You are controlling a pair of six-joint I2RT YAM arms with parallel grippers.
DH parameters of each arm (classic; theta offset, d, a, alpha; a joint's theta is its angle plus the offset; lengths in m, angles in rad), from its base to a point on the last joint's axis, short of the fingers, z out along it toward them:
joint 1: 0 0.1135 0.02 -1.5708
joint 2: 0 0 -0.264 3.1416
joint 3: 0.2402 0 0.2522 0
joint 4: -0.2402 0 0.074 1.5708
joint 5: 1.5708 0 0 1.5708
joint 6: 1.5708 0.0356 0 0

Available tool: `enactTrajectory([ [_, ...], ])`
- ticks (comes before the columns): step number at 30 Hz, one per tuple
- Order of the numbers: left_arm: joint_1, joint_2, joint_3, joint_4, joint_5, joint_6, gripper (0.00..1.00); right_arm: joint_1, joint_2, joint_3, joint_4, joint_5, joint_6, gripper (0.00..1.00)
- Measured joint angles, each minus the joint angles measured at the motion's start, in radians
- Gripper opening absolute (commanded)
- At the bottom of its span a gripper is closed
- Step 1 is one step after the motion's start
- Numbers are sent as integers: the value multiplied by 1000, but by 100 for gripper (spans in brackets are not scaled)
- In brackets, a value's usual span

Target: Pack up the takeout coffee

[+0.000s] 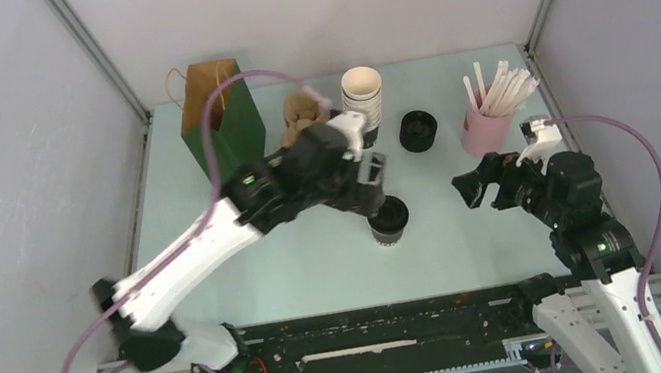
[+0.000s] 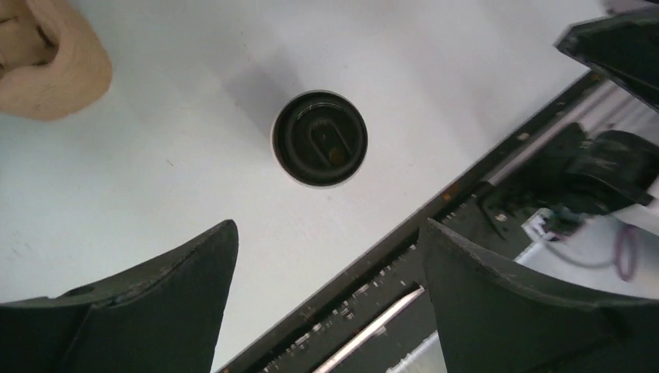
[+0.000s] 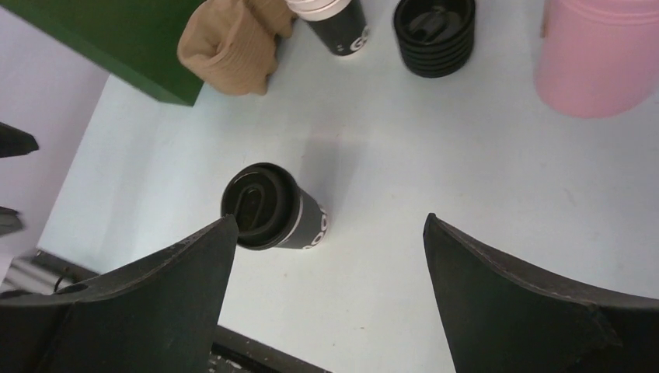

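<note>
– Looking down the left wrist camera, where does the takeout coffee (image 2: 319,138) sit against the left gripper (image 2: 326,311)?
– At 12 o'clock from the gap between its fingers (image 2: 155,303), out past the tips and apart from both. The jaws are spread wide with nothing between them: released.
– And the cup's long axis?
– Vertical. It stands upright on the pale table (image 1: 320,269), base down and black lid (image 3: 252,203) up, so that camera looks almost straight onto the lid. The oval recess in the lid runs roughly from 12 to 6 in that view.
– From overhead?
– The left gripper hangs just above the cup, which stands near the table's middle. The green paper bag (image 1: 222,124) is well apart, between 10 and 11 o'clock from it. The stack of black lids (image 1: 417,129) is at 1 o'clock.
– The right gripper (image 1: 471,188)?
– At 3 o'clock from the cup, near but not touching, with its jaws gaping too and empty. Its own camera shows the cup at 11 o'clock from the gap, white lettering on the dark side wall.
</note>
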Motion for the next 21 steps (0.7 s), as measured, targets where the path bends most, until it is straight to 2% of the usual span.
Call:
enactTrajectory([
  [4, 110, -298, -330, 218, 137, -78, 86, 0, 73, -5, 34, -115, 11, 89],
  [8, 250, -442, -653, 457, 306, -208, 81, -17, 222, -38, 133, -287, 39, 85],
  [10, 274, -430, -753, 571, 372, -274, 78, -43, 285, -85, 210, -377, 72, 82],
  [13, 283, -353, -827, 712, 430, -348, 68, -72, 399, -201, 380, -531, 158, 76],
  [15, 291, -307, -855, 794, 458, -391, 64, -86, 460, -253, 471, -604, 208, 71],
  [18, 307, -250, -880, 902, 475, -446, 62, -101, 525, -308, 599, -696, 274, 55],
  [21, 314, -220, -889, 966, 480, -478, 59, -116, 577, -322, 700, -758, 321, 50],
])
